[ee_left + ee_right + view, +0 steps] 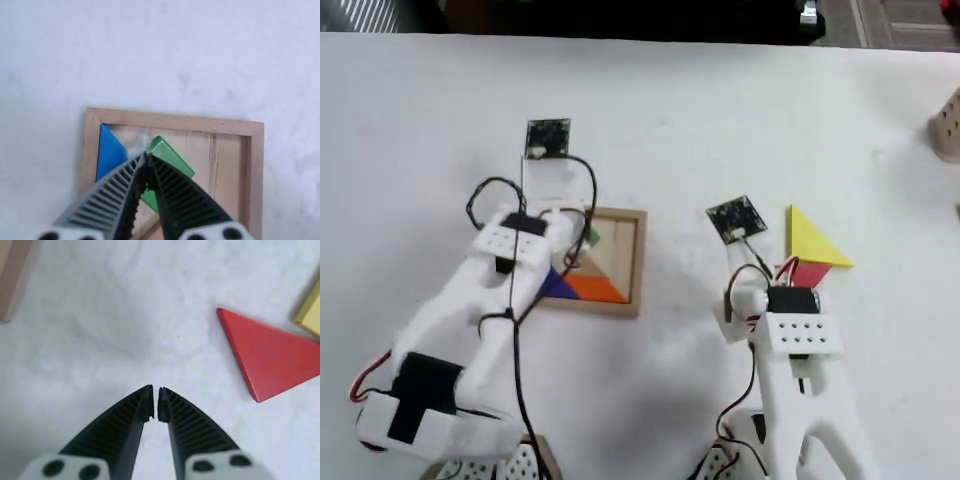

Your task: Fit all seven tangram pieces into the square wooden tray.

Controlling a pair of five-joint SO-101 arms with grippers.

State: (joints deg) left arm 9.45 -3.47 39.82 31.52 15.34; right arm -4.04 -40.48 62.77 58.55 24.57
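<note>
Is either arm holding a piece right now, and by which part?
Nothing is held. The left gripper is shut above the green wooden piece in the square wooden tray; the right gripper is shut beside the red wooden triangle.

From above, the left arm [470, 310] covers the 9 o'clock side of the tray [640, 262], hiding most of the green piece [591, 238] and the blue piece [556, 287]. The right arm [798, 335] hides the red piece [810, 273] at its 6 o'clock end. The right wrist view's edge cuts off the yellow piece [310, 315].

Wooden tray [640, 262]: blue piece [109, 150], green piece [167, 159], orange piece [600, 290] inside; yellow triangle [812, 240], red triangle [270, 357] outside, adjacent.
</note>
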